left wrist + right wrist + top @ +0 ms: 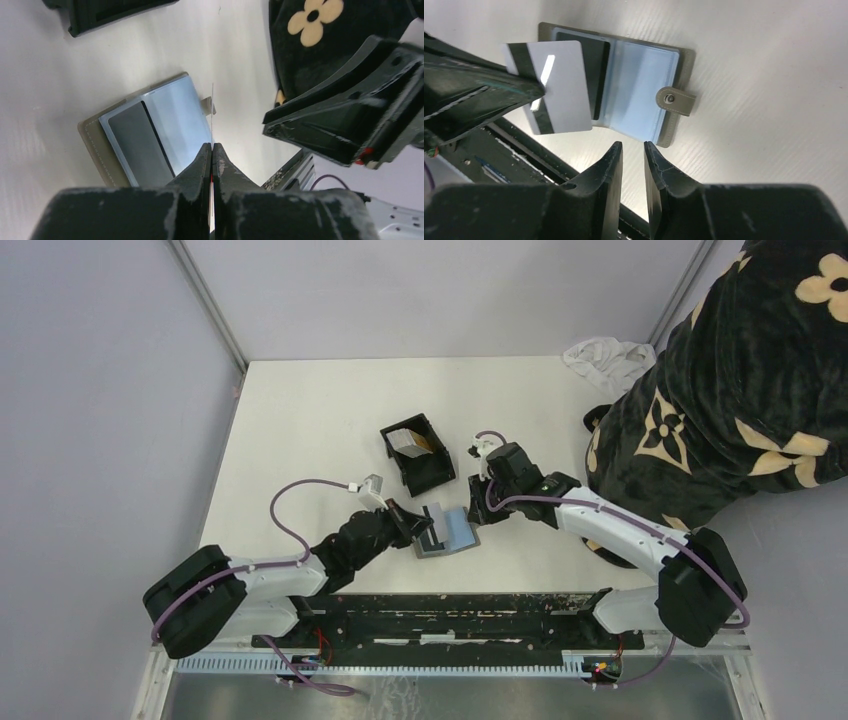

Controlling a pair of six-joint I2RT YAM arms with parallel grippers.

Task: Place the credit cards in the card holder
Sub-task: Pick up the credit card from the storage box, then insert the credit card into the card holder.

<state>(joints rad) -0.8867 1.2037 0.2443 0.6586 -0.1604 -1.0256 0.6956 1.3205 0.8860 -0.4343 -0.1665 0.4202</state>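
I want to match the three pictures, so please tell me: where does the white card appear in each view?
Top external: card just below centre, seen at a slant, at the left edge of the wallet.
Left wrist: card is a thin upright line at centre, rising from the shut left gripper.
Right wrist: card upper left, striped face showing.
Shared landmark: the open wallet, seen in all three.

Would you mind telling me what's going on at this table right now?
The left end effector is shut on a white card, holding it by one edge over the open card holder that lies on the table. The right end effector hangs open and empty close by. The card is not yet in a sleeve. Other cards lie in the black box farther back.
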